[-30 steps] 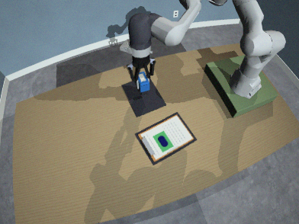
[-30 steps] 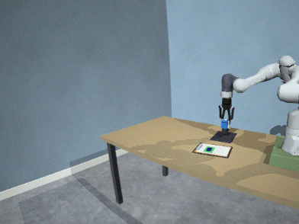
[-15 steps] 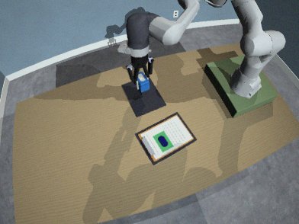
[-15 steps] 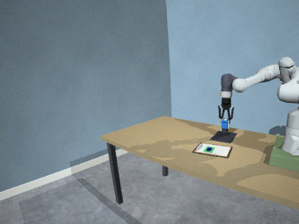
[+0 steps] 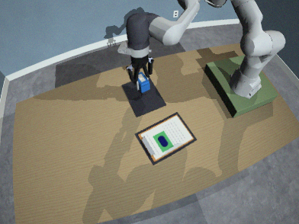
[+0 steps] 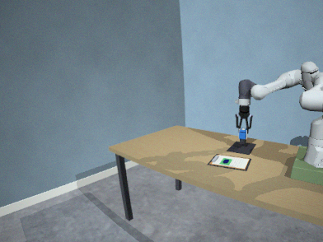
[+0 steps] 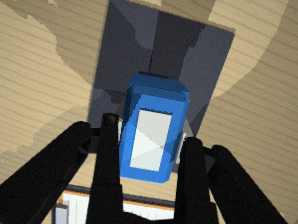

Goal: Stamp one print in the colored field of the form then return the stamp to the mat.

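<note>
The blue stamp (image 5: 144, 85) (image 6: 243, 135) (image 7: 152, 131) with a white top panel is upright between my fingers. My gripper (image 5: 141, 77) (image 6: 243, 127) (image 7: 150, 114) is shut on it from both sides. It hangs over the middle of the dark mat (image 5: 151, 105) (image 6: 236, 148) (image 7: 125, 45), close above it; I cannot tell whether it touches. The form (image 5: 179, 131) (image 6: 236, 163) lies on a clipboard in front of the mat. Its green field (image 5: 156, 138) (image 6: 222, 161) bears a dark blue mark (image 5: 163, 140).
The robot's green base block (image 5: 225, 81) (image 6: 306, 169) stands at the right of the wooden table (image 5: 69, 152) (image 6: 165, 144). The clipboard's grey clip (image 5: 149, 146) is at the form's left end.
</note>
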You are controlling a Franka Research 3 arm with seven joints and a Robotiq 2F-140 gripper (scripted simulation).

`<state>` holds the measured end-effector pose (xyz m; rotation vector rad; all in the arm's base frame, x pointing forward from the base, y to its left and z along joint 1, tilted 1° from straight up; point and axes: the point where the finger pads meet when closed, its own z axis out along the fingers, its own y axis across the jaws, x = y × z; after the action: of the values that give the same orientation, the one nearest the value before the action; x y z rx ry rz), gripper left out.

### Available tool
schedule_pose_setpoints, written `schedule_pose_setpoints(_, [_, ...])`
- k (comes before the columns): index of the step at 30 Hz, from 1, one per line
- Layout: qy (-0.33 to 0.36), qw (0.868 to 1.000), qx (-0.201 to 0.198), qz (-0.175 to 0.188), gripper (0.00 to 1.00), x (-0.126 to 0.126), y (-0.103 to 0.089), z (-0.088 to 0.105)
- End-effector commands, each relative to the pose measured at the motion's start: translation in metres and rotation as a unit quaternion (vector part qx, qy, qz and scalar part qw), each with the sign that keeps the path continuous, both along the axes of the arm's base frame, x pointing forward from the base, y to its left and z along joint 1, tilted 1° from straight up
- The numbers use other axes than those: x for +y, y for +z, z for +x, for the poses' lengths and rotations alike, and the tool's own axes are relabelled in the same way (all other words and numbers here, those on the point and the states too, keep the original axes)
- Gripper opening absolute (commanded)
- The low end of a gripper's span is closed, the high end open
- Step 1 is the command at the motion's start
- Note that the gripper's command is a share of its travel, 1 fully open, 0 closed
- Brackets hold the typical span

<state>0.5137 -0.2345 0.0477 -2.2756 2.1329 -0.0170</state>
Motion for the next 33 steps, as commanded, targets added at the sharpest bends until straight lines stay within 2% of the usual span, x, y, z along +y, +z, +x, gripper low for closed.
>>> schedule_pose_setpoints(1, [0.007, 1.000, -0.001, -0.001, 0.18, 0.002, 0.002, 0.001])
schedule_pose_setpoints(9, [0.007, 1.000, -0.001, -0.001, 0.18, 0.002, -0.002, 0.001])
schedule_pose_setpoints(26, [0.007, 1.000, -0.001, -0.001, 0.18, 0.003, -0.033, 0.002])
schedule_pose_setpoints(33, [0.007, 1.000, -0.001, -0.001, 0.18, 0.004, -0.038, 0.002])
